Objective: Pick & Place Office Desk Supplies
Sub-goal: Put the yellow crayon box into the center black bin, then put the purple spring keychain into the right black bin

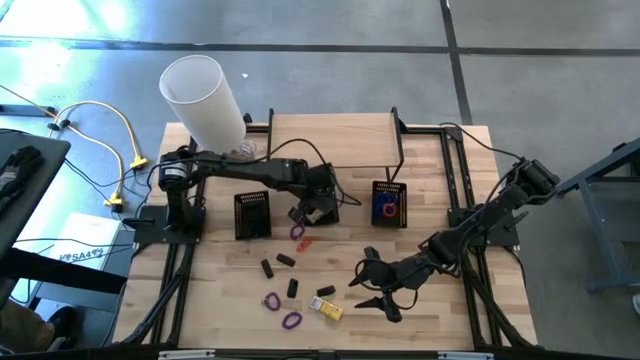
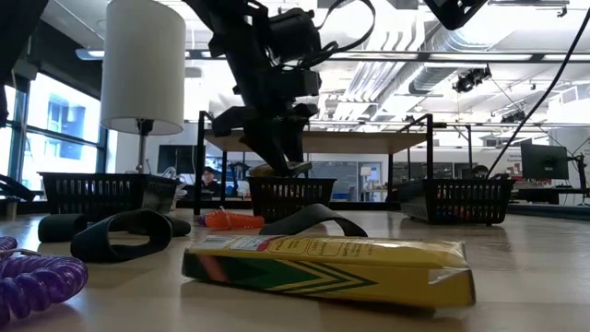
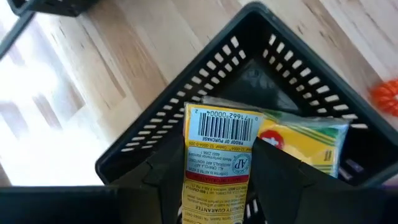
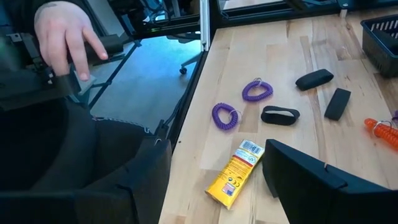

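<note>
My left gripper stands over the middle black basket, shut on a yellow crayon box. Another yellow box lies inside that basket. My right gripper hangs open above the table's near right, touching nothing. Just left of it a third yellow box lies flat on the wood. Around it lie purple coil loops, a black band, black pieces and an orange coil. My left gripper pinches the crayon box between its two fingers, one on each long side of the box's near part. The fingers slant down from above and lie along the box. Its barcode end points into the basket's opening, over the box lying inside.
A tall white cylinder stands at the far left corner. One more black basket sits left of the middle one, and another, holding blue and red loops, sits to its right. A person's hand shows beyond the table's near edge.
</note>
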Tool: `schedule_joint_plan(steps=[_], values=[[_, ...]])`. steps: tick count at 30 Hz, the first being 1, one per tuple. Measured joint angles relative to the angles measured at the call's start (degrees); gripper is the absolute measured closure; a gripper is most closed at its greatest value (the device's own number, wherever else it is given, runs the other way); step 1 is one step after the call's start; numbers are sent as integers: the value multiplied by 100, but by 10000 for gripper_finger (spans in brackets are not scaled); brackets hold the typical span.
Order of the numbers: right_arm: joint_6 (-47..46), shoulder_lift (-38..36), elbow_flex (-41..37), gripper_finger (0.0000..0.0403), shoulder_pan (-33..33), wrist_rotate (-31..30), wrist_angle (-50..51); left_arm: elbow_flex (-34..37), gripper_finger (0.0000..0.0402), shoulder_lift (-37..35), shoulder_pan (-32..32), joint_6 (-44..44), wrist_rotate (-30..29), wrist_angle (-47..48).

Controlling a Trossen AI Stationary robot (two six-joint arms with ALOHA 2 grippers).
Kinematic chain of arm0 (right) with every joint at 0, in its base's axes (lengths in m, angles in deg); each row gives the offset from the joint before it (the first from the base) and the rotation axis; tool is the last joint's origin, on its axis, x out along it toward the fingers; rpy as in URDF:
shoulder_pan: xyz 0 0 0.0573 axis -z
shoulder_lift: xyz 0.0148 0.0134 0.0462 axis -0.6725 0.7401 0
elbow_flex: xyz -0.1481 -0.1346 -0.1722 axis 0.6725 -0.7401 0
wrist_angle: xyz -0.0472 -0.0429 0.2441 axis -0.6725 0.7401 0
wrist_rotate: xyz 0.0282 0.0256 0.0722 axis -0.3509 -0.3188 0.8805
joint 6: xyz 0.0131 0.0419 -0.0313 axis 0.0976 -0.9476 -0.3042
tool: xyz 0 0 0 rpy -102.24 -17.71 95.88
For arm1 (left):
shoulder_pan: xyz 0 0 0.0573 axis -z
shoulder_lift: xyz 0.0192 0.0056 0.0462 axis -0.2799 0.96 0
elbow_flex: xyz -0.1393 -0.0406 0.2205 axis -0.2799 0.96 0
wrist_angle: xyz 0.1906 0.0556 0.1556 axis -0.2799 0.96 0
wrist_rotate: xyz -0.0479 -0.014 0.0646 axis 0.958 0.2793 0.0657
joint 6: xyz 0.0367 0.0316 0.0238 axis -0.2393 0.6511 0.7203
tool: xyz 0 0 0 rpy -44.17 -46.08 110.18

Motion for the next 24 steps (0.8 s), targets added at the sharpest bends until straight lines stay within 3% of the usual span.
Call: schedule_joint_plan(steps=[13,18,24], values=[[109,0,0,154,0,0,70,0,174,-2,-21,191,221,-176],[109,0,0,154,0,0,141,0,165,-100,114,360,-250,-187],[111,0,0,154,0,1,174,0,164,-782,594,-274,-365,-62]])
